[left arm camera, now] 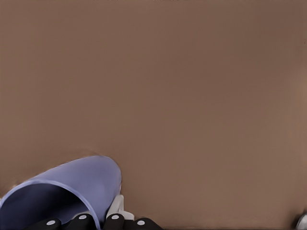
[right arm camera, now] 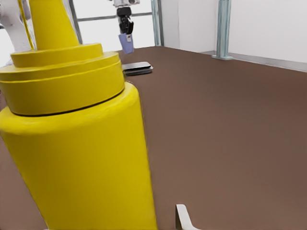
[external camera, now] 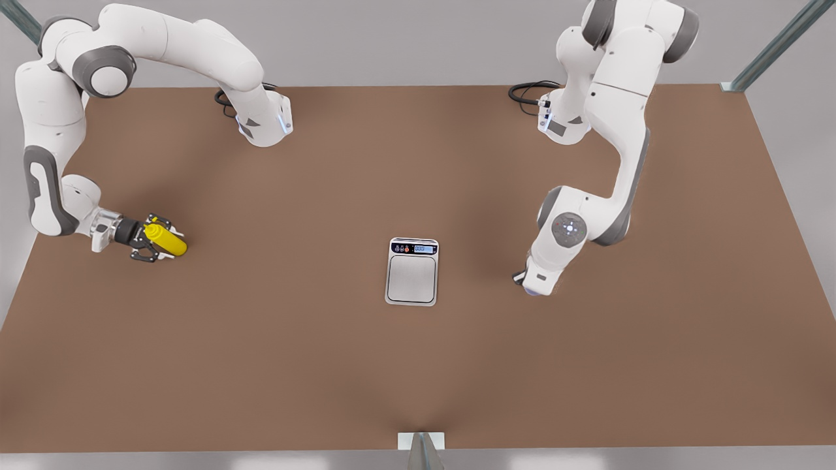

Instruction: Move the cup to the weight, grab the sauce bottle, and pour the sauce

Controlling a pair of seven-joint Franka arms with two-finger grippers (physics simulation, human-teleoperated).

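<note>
Right gripper [external camera: 155, 245], near the table's [external camera: 274, 365] front-view left edge: jaws clamped on sauce bottle [external camera: 166, 241]. Left gripper [right arm camera: 125, 29]: apparently holds cup [left arm camera: 67, 191] off the table, beside the weight [external camera: 412, 271] at mid-table.

Even, soft light falls from overhead across the brown desk [external camera: 261, 365], with no glare and only faint, diffuse shadows beside the weight [external camera: 412, 271] and under the arms. In the right wrist view the sauce bottle [right arm camera: 81, 143] looms close, evenly lit with a gentle sheen, while bright pale walls glow behind. The cup [left arm camera: 67, 191] carries soft shading inside its mouth.
</note>
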